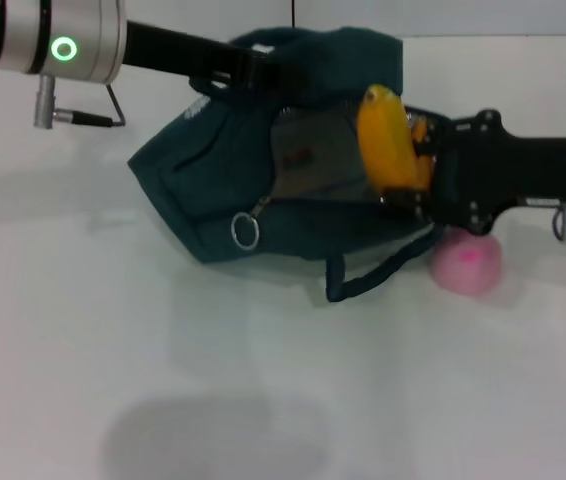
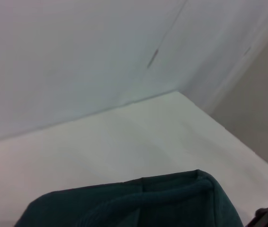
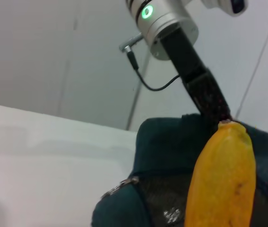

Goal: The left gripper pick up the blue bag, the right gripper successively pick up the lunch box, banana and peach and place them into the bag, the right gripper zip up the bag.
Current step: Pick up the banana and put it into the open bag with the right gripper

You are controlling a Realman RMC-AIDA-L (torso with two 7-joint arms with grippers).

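Banana (image 1: 391,140), long axis running roughly 12 to 6 o'clock in the head view, clenched at its lower part by the right hand (image 1: 415,170), which reaches in from 3 o'clock over the open mouth of the blue bag (image 1: 213,210). Left hand (image 1: 263,72) grips the bag's upper edge at 12 o'clock, holding it raised. Peach (image 1: 468,262) rests on the white worktop (image 1: 283,400), at 5 o'clock of the bag, just below the right hand.

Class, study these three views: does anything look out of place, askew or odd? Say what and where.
Nothing is spilled or damaged. The right gripper holds the banana at the blue bag opening, while the left gripper holds the bag's top. The peach sits on the table beside the bag.
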